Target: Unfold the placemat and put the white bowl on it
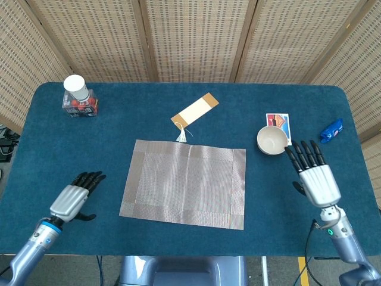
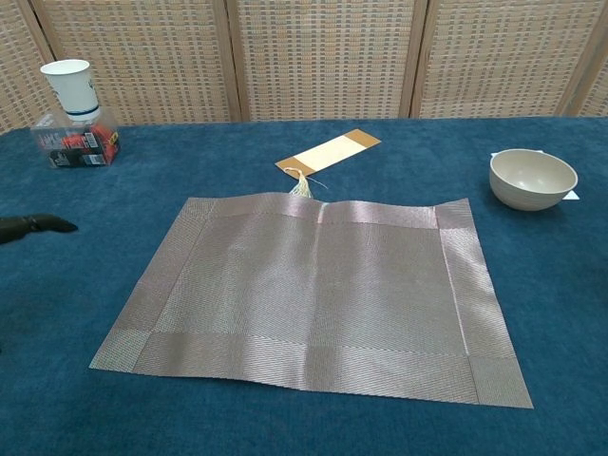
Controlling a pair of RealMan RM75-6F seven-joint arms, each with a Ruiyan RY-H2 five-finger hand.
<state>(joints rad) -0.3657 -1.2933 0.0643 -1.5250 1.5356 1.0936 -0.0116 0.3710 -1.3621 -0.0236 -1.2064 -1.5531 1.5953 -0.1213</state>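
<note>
Blue table (image 1: 178, 250) is carrying the flat placemat (image 1: 186, 183) centrally; rigid, light-looking white bowl (image 1: 272, 140) is sitting toward its right edge, best cupped around the rim by the right hand (image 1: 315, 179), which, like the left hand (image 1: 74, 198), is hovering spread and empty.

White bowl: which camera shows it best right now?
Chest view: the white bowl is larger, side-on, with rim and wall clear, standing off the placemat. Head view shows it smaller from above, empty, beyond the right hand.

We see the grey-beige woven rectangular placemat (image 1: 186, 183) lying unfolded and flat on the bench, a faint crease down its middle. The white round ceramic bowl (image 1: 272, 140) stands upright and empty, well apart to the mat's right.
</note>
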